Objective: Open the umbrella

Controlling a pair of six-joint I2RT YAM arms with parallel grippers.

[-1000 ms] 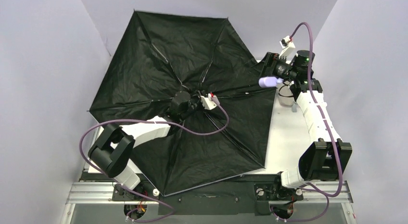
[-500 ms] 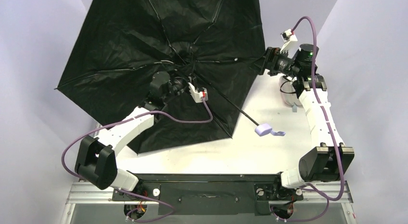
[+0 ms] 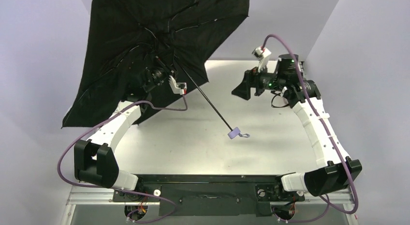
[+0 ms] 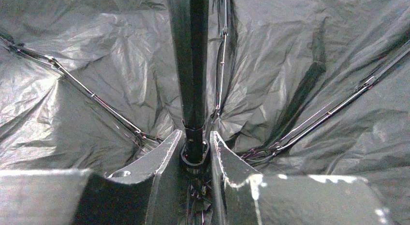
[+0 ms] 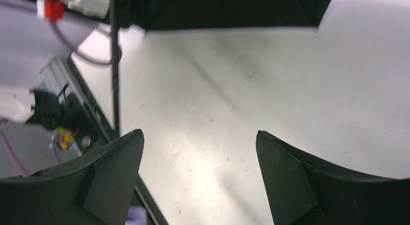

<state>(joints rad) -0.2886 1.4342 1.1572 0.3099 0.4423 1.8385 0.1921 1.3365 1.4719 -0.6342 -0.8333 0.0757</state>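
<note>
White tabletop (image 3: 193, 152) lies bare around the umbrella's small lavender handle (image 3: 234, 133), which hangs low over its middle with a short strap (image 3: 244, 136) trailing to the right; whether the handle touches the surface cannot be told. From the handle a thin black shaft (image 3: 205, 97) slants up and back to the left into the opened umbrella (image 3: 145, 46). Its black underside faces the camera, ribs spread, and the canopy is tilted up over the far left corner of the tabletop.

The left tool (image 3: 153, 80) sits under the canopy, left of the shaft and well up from the handle. In the left wrist view its fingers (image 4: 159, 162) are pressed close on the shaft's lower fitting (image 4: 195, 150), pinching it, with crinkled black fabric and metal ribs (image 4: 96, 101) fanning out behind.

The right tool (image 3: 241, 88) hovers to the right of the shaft, beyond the handle and apart from the umbrella. In the right wrist view its fingers (image 5: 101, 179) stand spread wide with nothing between them, only tabletop below and the shaft (image 5: 115, 70) passing at the left.
</note>
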